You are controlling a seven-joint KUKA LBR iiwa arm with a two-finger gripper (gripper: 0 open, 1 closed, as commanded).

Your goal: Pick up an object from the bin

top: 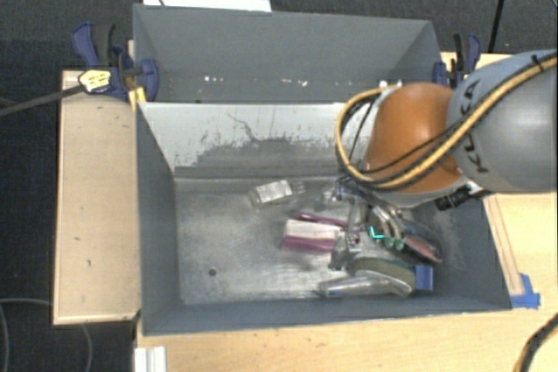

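Bin (218,274) of grey metal, with sloped walls and a scuffed floor, takes up the middle of the camera view, and its loose things lie from the middle of that floor to its right. The arm (523,144), a thick grey body, reaches in from the right over the bin's right wall. At its wrist sits a rounded orange cover (410,139) with yellow and black cables (345,135) looped round its left side. Below the cover the gripper (350,241) hangs low over the floor, right of centre and toward the near wall; whether the claw is spread or pressed together I cannot tell, since its metal parts merge with the clutter under it. Nearest to it is a purple and white box (307,235), lying flat with its right end just beside or touching the gripper; I cannot tell which. Just below the gripper, near the front wall, lies a grey-green curved thing (379,277), long and low, with a small blue piece (424,278) at its right end. A dark red flat thing (425,250) pokes out to the right from beneath the wrist. Near the box, to its upper left, a small clear packet (272,192) rests on the bare floor
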